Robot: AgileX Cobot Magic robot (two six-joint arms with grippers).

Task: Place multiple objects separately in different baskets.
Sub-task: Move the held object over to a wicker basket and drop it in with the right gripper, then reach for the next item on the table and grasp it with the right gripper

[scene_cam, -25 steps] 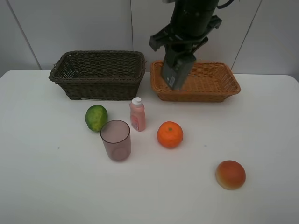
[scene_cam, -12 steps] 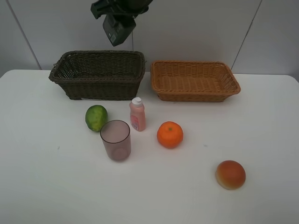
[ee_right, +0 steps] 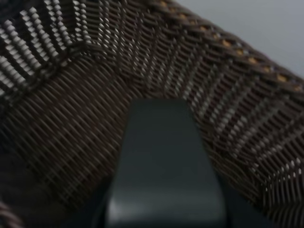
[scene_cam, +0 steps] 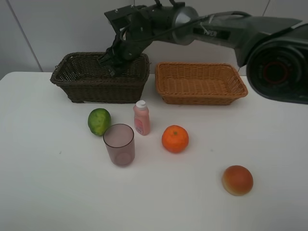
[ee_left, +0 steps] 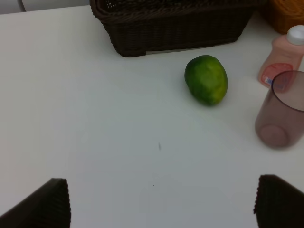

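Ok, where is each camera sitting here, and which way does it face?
High camera: mounted high, looking down across the table to the wall; the right arm reaches into the dark basket.
Left wrist camera: low over the table, facing the lime, cup and pink bottle; the open left gripper shows, fingertips wide apart.
Right wrist camera: inside the dark basket, facing its weave; the shut right gripper fills the middle.
Shared: the dark basket shows in all three.

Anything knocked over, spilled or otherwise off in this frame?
Nothing stands out. The pink bottle and cup stand upright, with no spill around them. The dark basket and tan basket look intact. The right end effector is inside the dark basket, shut on a dark green bottle.
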